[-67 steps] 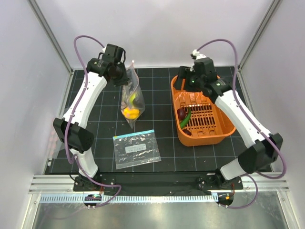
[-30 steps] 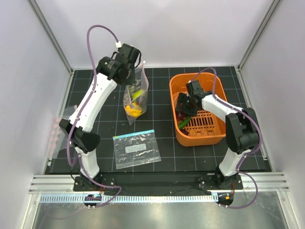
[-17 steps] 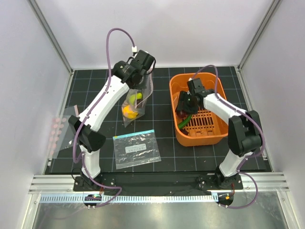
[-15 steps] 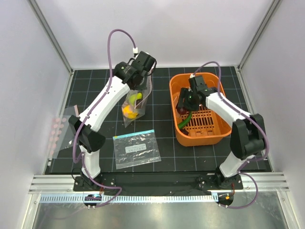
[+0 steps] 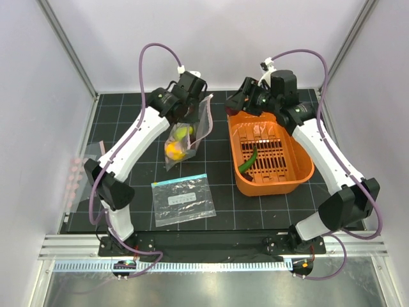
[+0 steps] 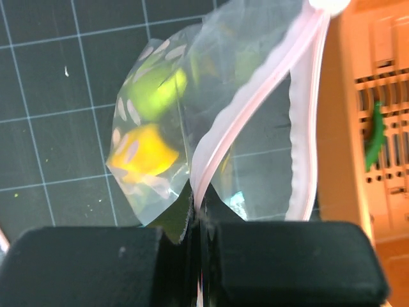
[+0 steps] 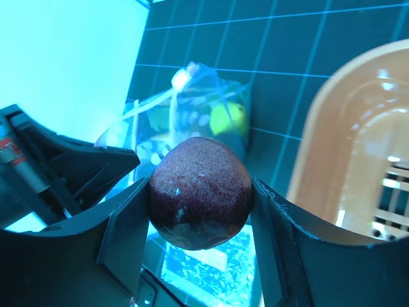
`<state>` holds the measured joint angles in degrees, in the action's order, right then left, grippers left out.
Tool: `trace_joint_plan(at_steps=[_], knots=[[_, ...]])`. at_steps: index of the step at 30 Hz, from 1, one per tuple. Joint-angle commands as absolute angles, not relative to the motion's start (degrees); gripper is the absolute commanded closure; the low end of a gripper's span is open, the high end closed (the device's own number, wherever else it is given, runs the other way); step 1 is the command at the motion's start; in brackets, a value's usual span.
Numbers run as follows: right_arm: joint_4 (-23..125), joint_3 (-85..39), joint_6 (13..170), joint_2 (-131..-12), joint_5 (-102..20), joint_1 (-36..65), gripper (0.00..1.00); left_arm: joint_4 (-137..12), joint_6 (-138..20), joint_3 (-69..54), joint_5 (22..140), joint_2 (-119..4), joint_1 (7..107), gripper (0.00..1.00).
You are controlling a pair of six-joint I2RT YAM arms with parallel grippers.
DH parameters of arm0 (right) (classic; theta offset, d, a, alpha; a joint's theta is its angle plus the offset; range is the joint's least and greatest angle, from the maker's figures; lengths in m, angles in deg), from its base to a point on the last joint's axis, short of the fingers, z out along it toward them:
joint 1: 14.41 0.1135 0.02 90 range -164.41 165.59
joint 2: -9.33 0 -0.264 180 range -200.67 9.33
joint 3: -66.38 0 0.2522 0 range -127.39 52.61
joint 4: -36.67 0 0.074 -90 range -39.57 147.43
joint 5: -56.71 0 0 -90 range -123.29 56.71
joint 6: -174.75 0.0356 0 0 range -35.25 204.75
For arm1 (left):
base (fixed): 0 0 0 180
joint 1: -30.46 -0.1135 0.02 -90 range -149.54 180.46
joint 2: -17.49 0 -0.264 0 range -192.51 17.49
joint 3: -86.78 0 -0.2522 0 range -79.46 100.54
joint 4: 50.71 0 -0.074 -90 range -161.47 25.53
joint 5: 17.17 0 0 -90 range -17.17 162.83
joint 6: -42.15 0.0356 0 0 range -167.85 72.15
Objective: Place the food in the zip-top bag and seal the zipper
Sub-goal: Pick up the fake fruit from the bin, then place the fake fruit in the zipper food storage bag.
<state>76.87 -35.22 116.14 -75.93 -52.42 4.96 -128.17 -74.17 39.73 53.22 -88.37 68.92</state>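
Right gripper [image 7: 199,214] clamps the round dark maroon toy piece [image 7: 199,188] just right of the clear pink-zippered plastic bag [image 6: 255,134], which left gripper [image 6: 201,236] pinches by its mouth; centre over opening before releasing.

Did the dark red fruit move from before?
Yes. The dark red fruit left the orange basket, lifted by the right claw toward the bag.

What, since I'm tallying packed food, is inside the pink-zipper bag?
Inside the zip-top bag: the yellow pepper and the green round fruit. Creased, glaring plastic hides whether anything lies behind them.
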Motion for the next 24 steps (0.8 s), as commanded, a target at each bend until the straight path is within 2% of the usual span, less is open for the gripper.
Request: trace_joint_plan(at_steps=[1, 14, 24], knots=[[71.44, -37.37, 120.70, -76.89, -56.32, 7.63, 0.59, -125.37, -73.95, 40.51, 54.90, -84.29, 69.22, 1.00], [68.54, -39.32, 119.99, -79.35, -53.33, 17.75, 0.59, -123.62, -74.39, 35.67, 57.89, -80.59, 69.22, 1.00], [69.68, -38.09, 119.98, -77.76, -51.13, 18.81, 0.60, -123.62, -75.62, 35.15, 58.59, -79.89, 69.22, 1.00]])
